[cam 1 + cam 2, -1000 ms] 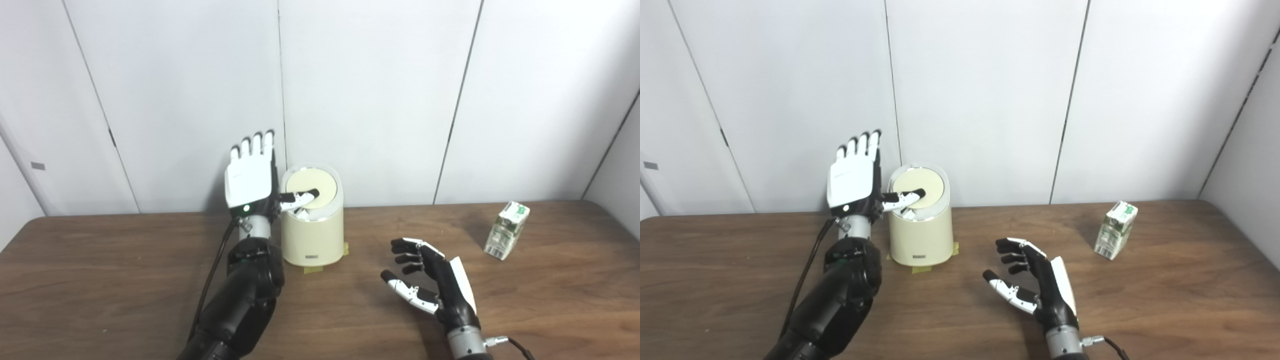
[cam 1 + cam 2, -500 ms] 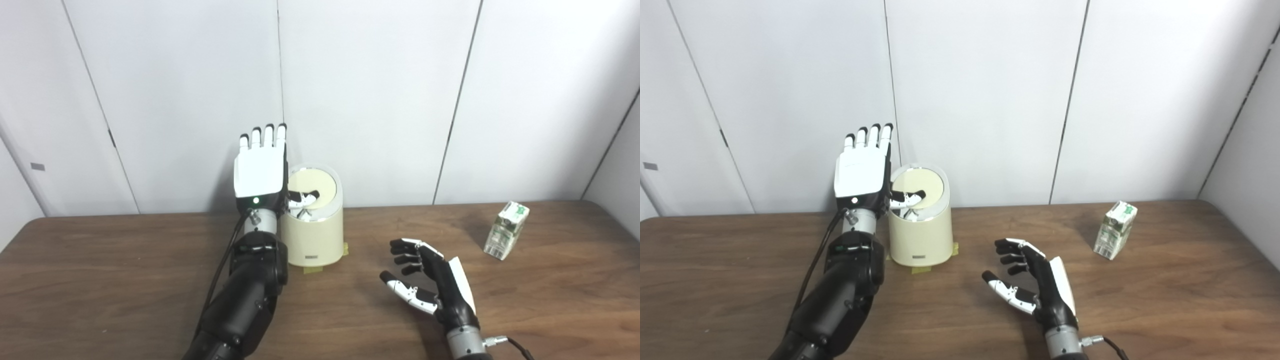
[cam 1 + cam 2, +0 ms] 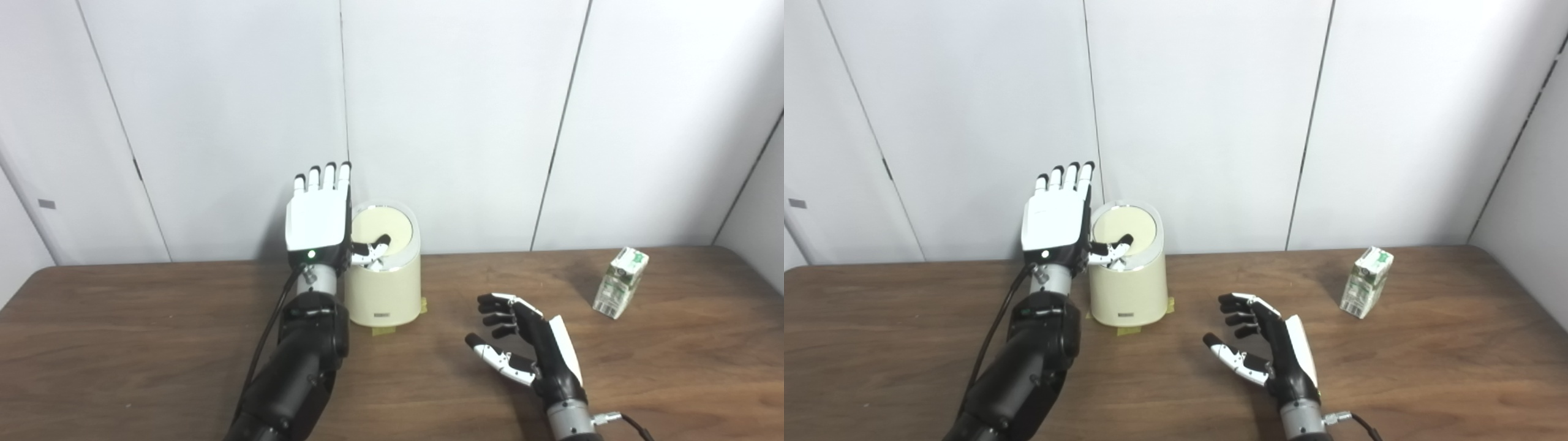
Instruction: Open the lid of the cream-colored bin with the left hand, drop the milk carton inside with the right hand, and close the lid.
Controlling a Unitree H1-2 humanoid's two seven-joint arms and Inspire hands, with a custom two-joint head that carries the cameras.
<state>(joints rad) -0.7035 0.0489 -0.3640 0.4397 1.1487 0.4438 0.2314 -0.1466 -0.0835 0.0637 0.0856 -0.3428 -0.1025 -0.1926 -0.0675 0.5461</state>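
The cream-colored bin (image 3: 384, 293) stands at the back of the wooden table (image 3: 122, 343), its round lid (image 3: 384, 225) down. My left hand (image 3: 318, 214) is upright beside the bin's left side, fingers straight and apart, thumb reaching over the lid's front edge by the white latch. It holds nothing. The milk carton (image 3: 620, 282) stands tilted at the far right of the table. My right hand (image 3: 527, 352) is open with curled fingers above the table's front middle, well left of the carton.
Strips of tape (image 3: 384, 331) sit at the bin's base. A white panelled wall (image 3: 459, 110) runs right behind the bin. A cable (image 3: 269, 331) hangs along my left forearm.
My left hand has moved right, closer to the bin, then dropped slightly, and its thumb has slid back toward the lid's front edge. The right hand and the carton have not moved.
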